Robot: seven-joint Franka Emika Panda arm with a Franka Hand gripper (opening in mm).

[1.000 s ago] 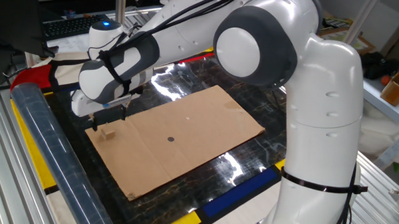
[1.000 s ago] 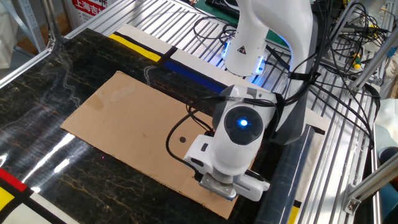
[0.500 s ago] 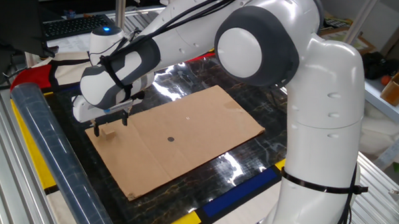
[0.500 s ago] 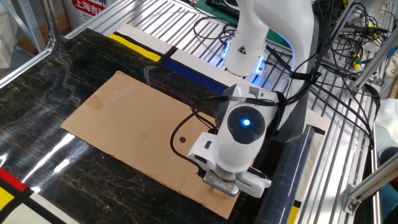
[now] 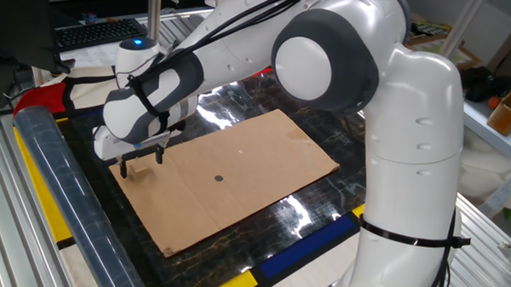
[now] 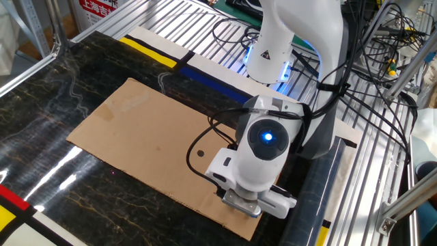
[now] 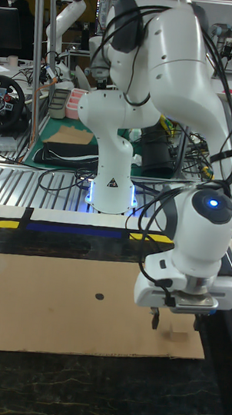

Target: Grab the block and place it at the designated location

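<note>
Brown cardboard on black marble, under a white and grey arm

The cardboard sheet (image 5: 231,174) is showing plain brown, and the designated location (image 5: 218,178) is showing as a dark grey dot on it, with a tiny pale speck (image 5: 241,148) farther up the sheet. The block (image 7: 173,329) is looking light tan, though it is sitting partly in shadow between the black fingers (image 7: 156,320), so its shade is hard to judge. The arm (image 5: 408,113) is gleaming white with dark grey joints, and a blue light (image 6: 267,136) is glowing on its wrist. The table (image 6: 61,89) is showing glossy black with pale veining, edged by yellow, blue and red tape (image 5: 323,243).
</note>
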